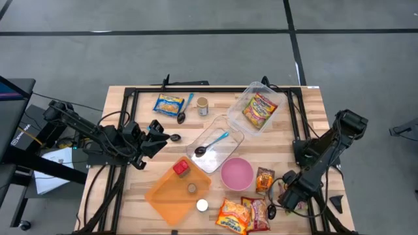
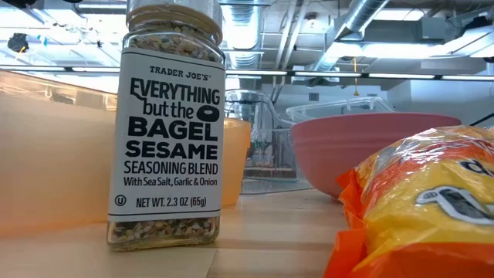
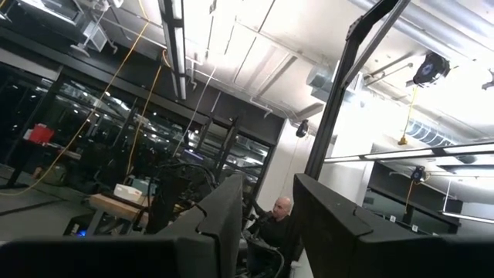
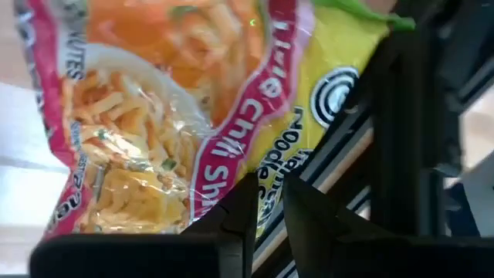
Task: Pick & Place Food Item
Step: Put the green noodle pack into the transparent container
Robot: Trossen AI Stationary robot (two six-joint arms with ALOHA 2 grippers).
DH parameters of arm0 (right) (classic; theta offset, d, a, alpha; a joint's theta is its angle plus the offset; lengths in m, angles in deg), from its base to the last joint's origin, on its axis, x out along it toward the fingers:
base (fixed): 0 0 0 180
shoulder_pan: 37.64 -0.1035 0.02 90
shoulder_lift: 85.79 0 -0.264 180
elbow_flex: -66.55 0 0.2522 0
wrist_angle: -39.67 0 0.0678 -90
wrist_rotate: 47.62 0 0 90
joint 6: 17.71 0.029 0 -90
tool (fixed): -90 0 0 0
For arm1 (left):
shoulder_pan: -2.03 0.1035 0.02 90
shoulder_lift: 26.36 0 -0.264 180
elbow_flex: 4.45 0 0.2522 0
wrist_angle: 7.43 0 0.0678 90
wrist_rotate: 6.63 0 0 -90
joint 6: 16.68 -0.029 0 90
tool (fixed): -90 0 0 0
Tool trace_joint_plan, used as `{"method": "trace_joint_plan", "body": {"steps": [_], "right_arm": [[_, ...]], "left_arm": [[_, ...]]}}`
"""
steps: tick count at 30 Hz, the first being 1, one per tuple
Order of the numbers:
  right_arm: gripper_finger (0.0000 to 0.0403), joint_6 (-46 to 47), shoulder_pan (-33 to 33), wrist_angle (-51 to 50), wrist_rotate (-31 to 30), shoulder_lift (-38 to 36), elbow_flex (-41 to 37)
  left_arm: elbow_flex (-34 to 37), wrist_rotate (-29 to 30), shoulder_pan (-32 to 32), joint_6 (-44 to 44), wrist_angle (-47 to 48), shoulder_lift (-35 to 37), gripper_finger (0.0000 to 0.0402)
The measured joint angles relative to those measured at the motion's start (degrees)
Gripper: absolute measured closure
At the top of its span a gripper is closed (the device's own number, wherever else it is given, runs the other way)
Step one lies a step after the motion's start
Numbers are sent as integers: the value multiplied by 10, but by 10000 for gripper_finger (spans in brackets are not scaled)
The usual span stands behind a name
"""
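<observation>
Right claw (image 1: pixel 274 210) low at the near right corner of the surface (image 1: pixel 307 111), just beside a red-edged noodle packet (image 1: pixel 258 214). In the right wrist view the packet (image 4: pixel 154 116) fills the frame beyond the claw (image 4: pixel 270 189). Cannot tell whether it grips the packet or only sits by it.

A second, orange packet (image 1: pixel 234 216) lies touching a separate red one on its left. Small snack packet (image 1: pixel 264 179) sits between these and the pink bowl (image 1: pixel 236 173).

Left claw (image 1: pixel 159 136) at mid-left, tips slightly parted, nothing between them, near a dark spoon (image 1: pixel 174 138). Its wrist camera looks up into the room; a person shows in the gap between the fingers (image 3: pixel 224 208).

Orange tray (image 1: pixel 163 196) holds a red block (image 1: pixel 181 168). Clear tub (image 1: pixel 228 127) at centre holds a blue-handled spoon (image 1: pixel 212 145). Far tub (image 1: pixel 281 98) holds another noodle packet (image 1: pixel 260 108).

Low view: seasoning jar (image 2: pixel 170 123) upright, close to the lens.
</observation>
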Motion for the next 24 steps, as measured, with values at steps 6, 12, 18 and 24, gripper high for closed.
{"method": "trace_joint_plan", "body": {"steps": [6, 12, 18, 24], "right_arm": [[347, 0, -5, 23, -25, 0, -5], [393, 0, -5, 19, -70, 0, -2], [401, 1, -5, -78, -110, 0, 43], [402, 6, -4, -229, -163, 0, 134]], "left_arm": [[0, 0, 0, -2, 0, 0, 289], [0, 0, 0, -3, 0, 0, 289], [0, 0, 0, -2, 0, 0, 289], [0, 0, 0, -4, 0, 0, 289]]}}
